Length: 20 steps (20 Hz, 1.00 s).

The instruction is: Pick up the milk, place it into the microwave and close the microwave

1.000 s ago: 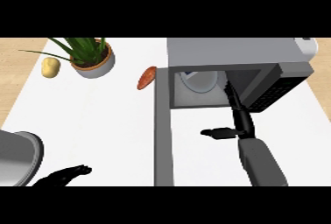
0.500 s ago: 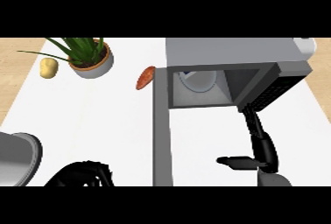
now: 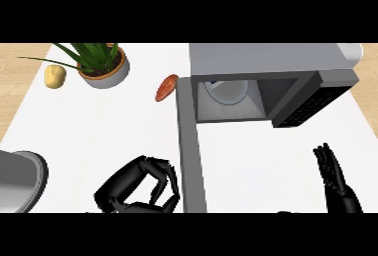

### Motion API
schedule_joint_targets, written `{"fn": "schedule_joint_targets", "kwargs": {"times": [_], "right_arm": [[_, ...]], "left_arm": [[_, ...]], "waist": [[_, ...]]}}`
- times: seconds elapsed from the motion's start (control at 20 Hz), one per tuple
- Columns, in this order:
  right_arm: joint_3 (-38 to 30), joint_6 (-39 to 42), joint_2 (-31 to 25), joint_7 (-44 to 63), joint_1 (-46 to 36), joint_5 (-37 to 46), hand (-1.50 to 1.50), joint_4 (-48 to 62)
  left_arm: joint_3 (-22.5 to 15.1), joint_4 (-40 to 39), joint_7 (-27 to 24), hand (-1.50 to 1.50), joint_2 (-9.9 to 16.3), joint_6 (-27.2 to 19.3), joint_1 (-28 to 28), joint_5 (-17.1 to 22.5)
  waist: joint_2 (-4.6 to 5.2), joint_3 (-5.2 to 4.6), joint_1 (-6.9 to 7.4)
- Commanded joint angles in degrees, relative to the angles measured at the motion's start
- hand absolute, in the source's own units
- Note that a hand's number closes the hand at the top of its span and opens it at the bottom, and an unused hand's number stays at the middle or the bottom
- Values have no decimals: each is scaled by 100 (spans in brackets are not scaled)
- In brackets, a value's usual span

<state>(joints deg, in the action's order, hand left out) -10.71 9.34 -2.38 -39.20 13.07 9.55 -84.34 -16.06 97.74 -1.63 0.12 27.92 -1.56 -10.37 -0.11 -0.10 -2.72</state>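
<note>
Since prev frame my right hand dropped back to desk's near edge, fingers straight; left hand curled, holding nothing visible. Milk partly visible inside microwave; carton prob light, grip its sides.

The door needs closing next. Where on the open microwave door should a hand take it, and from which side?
Likely take the microwave door near its free end, from its left, beside the left hand: it stands open edge-on, hinged at the microwave front.
</note>
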Motion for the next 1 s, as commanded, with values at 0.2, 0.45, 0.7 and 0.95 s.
{"fn": "schedule_joint_targets", "kwargs": {"times": [0.2, 0.45, 0.7, 0.95], "right_arm": [[-127, 365, -102, 267, 1009, -443, -150, -1374], [-157, 571, -177, 329, 807, -707, -150, -1552], [-330, 1169, -499, 327, 1135, -1256, -150, -2106], [-611, 1194, -828, 274, 880, -1322, -150, -2387]], "left_arm": [[-1142, -2273, -731, 150, -11, -784, 1109, -325], [-2369, -3529, -1372, 150, -11, -1653, 1886, 356], [-3485, -3918, -1431, 150, -10, -3291, 2161, 1065], [-3931, -3829, -1031, 150, -10, -4249, 2572, 1652]], "waist": [[19, 3, 115], [55, -2, -14], [71, -12, -229], [106, -17, -433]]}}
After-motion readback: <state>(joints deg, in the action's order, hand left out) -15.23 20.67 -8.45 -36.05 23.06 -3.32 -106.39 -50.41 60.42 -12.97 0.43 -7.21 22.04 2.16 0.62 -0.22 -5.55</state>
